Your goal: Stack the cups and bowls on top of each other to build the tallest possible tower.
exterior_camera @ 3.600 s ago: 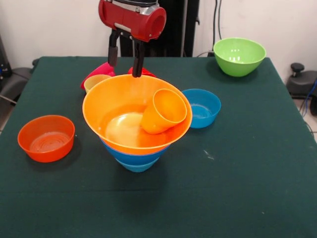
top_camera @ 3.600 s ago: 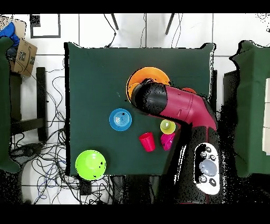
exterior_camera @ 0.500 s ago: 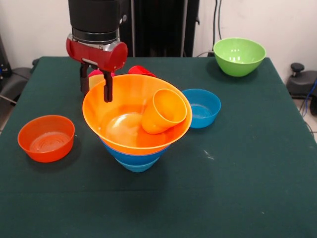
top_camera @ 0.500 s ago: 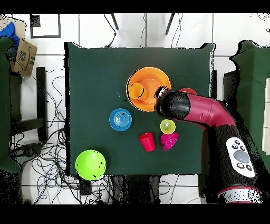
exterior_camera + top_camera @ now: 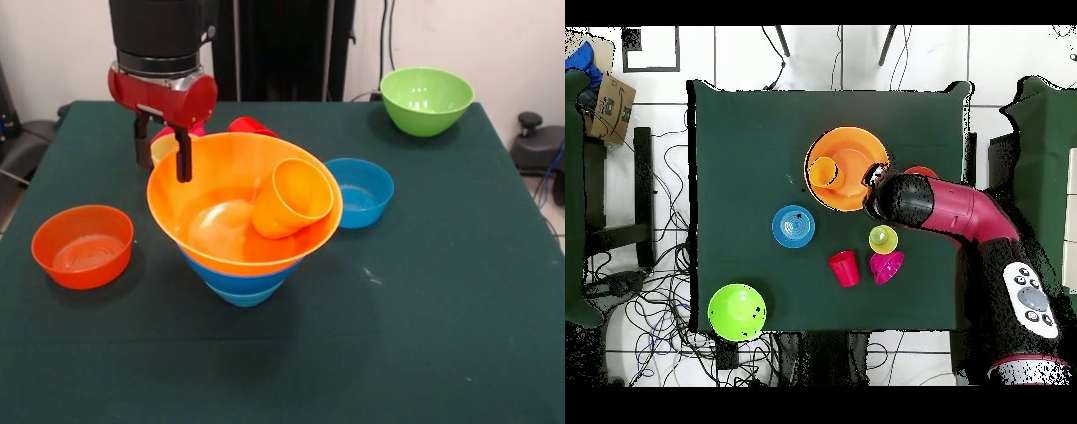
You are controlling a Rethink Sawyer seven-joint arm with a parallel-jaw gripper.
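Meanwhile the gripper (image 5: 160, 159) hung with fingers parted and empty over the far left rim of the tower (image 5: 243, 216) (front view), its top a wide yellow-orange bowl (image 5: 207, 225). An orange-yellow cup (image 5: 291, 199) lay tilted inside that bowl, right of the gripper. Behind the tower a red cup (image 5: 844, 268) lay on its side.
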